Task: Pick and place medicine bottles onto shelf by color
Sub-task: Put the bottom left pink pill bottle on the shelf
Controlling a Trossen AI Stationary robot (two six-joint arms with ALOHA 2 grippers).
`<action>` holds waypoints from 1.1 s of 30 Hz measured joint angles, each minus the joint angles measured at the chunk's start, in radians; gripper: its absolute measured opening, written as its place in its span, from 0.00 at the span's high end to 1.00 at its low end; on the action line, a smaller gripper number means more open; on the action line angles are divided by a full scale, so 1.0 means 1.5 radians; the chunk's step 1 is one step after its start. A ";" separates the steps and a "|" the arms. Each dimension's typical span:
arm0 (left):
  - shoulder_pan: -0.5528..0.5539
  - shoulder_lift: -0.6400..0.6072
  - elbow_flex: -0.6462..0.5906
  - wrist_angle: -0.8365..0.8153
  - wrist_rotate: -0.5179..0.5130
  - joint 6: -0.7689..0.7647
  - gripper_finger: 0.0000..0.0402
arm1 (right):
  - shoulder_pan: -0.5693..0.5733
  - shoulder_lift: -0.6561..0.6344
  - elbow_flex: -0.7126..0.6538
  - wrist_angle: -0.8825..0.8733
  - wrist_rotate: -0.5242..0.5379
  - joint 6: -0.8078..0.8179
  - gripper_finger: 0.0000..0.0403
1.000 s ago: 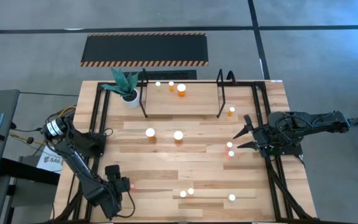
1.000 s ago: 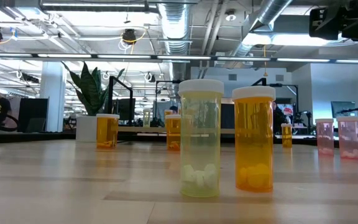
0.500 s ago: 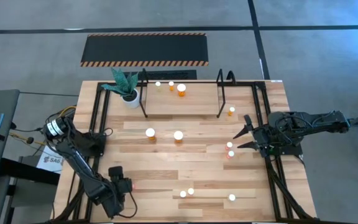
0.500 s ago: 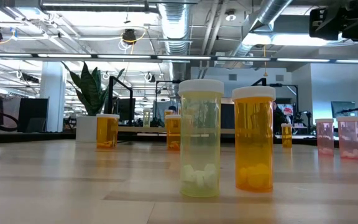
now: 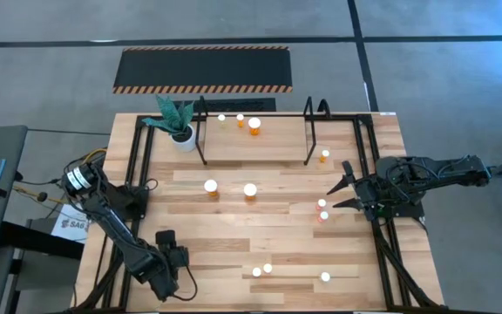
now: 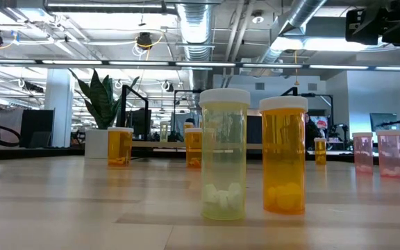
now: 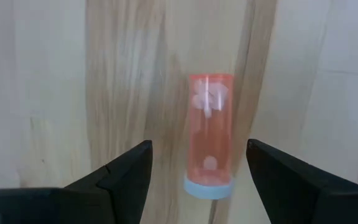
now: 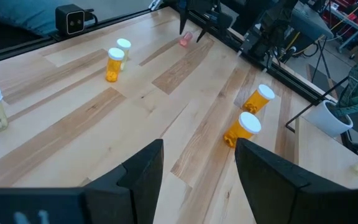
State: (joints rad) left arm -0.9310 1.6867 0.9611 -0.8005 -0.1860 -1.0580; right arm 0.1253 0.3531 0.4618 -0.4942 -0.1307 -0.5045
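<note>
Left gripper (image 7: pixel 194 171) is hanging spread wide over a pink bottle (image 7: pixel 211 134) lying flat, lower left of the high view. Right gripper (image 5: pixel 338 194) is waiting open at right.

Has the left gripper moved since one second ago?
Yes. In the high view the left gripper has moved only slightly, still near the table's near edge. Its jaws stand open over a pink bottle.

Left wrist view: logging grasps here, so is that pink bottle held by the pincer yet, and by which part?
Nothing is held. The pink bottle lies on the table between the open left pincer fingers, untouched.
</note>
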 joint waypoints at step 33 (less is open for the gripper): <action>0.000 0.000 0.000 0.026 0.015 -0.044 0.38 | 0.000 0.000 0.000 0.000 0.000 0.000 0.45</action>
State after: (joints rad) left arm -0.9314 1.6867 0.9611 -0.7615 -0.1630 -1.1245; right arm 0.1253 0.3532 0.4618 -0.4939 -0.1307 -0.5045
